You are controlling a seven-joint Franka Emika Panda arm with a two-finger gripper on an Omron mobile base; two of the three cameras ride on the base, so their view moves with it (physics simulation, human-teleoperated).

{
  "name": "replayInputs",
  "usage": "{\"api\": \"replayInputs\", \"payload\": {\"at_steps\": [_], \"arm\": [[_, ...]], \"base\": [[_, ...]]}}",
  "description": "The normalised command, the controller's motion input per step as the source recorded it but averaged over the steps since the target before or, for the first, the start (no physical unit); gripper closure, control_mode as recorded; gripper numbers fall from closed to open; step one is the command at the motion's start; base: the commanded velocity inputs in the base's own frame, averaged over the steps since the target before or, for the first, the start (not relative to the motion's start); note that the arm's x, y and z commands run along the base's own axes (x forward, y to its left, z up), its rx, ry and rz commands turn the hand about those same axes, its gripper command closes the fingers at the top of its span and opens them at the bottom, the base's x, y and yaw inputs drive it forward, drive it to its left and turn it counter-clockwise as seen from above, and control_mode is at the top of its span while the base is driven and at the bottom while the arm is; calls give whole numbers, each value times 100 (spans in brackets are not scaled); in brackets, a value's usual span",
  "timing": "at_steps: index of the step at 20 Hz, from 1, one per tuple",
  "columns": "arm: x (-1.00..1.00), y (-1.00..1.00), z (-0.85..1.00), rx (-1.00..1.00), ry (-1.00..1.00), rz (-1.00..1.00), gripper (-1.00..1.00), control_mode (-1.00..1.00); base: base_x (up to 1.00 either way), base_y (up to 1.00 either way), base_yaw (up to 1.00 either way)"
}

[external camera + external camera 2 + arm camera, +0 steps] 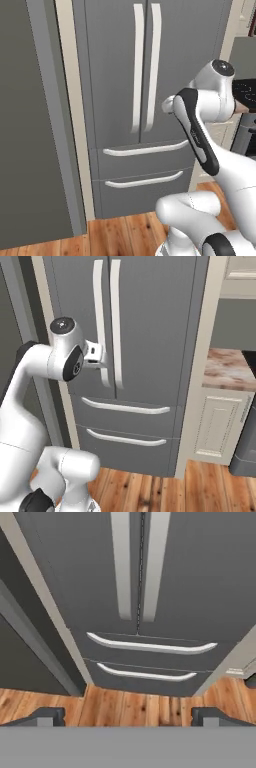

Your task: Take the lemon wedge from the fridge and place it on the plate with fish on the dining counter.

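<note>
Faced the fridge (115,75) with jaws spread wide and nothing between them. Found both doors and both drawers shut, so had to place the lemon wedge inside the fridge on the task's word alone, hidden behind the doors.

Left of the fridge: noted a tall grey panel (25,125) close against the fridge's side. Judged a wide swing of the left door, or of the elbow, liable to knock it.

At the fridge's middle: held the jaws well out in front of the door handles, still clearly short of the left one. Saw the right handle (116,321) just beside it across the door seam. Feared a closing that caught both handles at once, or slid off the curved white bar, leaving the door shut. Feared also a low drift onto the upper drawer handle (125,406), opening the wrong compartment.

Right of the fridge: marked a cream cabinet (217,423) under a stone-topped counter (227,368). Reckoned a right door thrown open hard could strike it, or jolt the small wedge off its shelf.
</note>
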Motion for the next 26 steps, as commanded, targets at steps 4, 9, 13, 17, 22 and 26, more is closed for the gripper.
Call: {"api": "replayInputs", "payload": {"at_steps": [4,9,13,17,22,26], "arm": [[71,0,0,0,-10,0,-100,-100],[81,0,0,0,1,-1,-100,-100],[86,-3,0,0,2,0,-100,-100],[78,-3,-3,0,0,0,-100,-100],[58,-14,-12,0,0,0,-100,-100],[27,-31,-21,0,-7,0,-100,-100]], "base": [[0,0,0],[0,0,0],[0,0,0],[0,0,0],[0,0,0],[0,0,0]]}}
